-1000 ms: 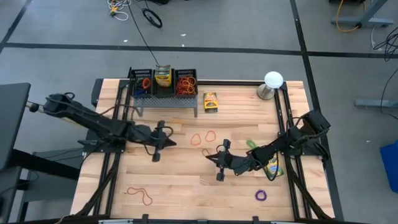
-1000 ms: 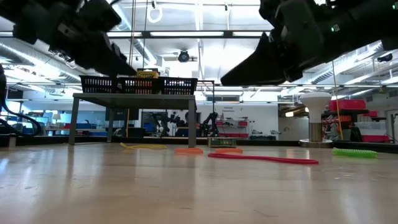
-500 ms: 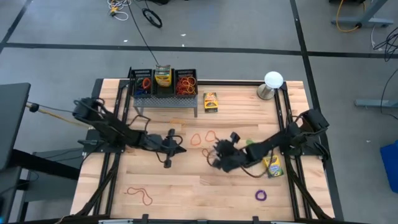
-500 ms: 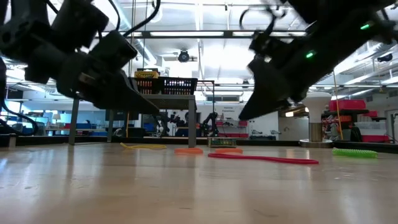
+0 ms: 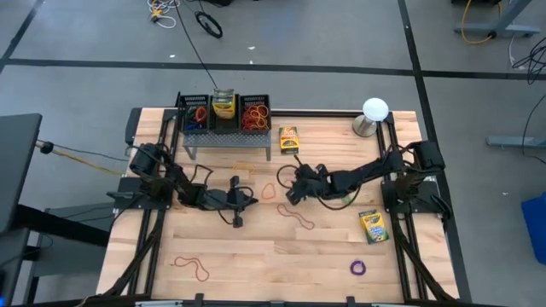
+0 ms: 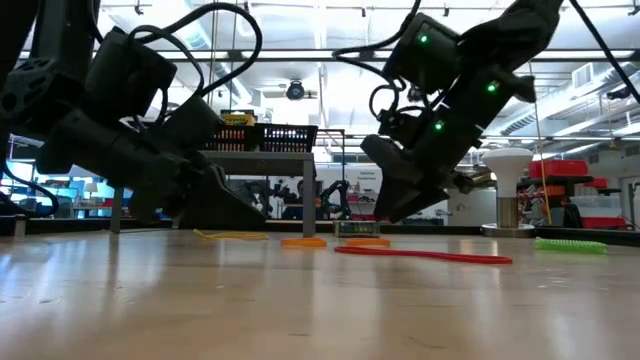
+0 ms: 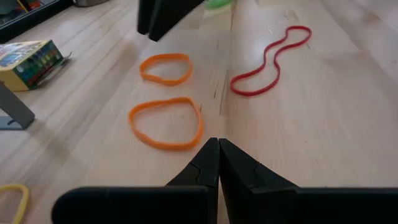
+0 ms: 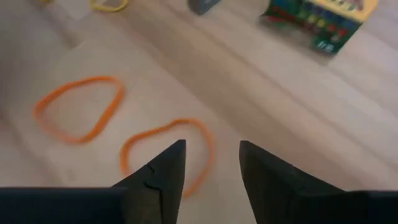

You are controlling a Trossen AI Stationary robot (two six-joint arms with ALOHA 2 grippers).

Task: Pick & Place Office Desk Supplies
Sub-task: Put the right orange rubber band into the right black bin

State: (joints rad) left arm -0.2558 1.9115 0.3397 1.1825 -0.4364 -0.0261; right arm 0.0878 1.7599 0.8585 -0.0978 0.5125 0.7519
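Three black bins (image 5: pixel 224 112) on a raised rack at the surface's far edge are filled: bands, a crayon box (image 5: pixel 223 106), more bands. Two orange bands (image 5: pixel 279 188) lie mid-surface, where the right tool (image 5: pixel 288 191) is spread above them and the left tool (image 5: pixel 247 201) is pressed together.

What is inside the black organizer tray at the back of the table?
The black organizer tray holds rubber bands in its left compartment, a crayon box in the middle and a red-orange band pile on the right. Anything beneath them is hidden.
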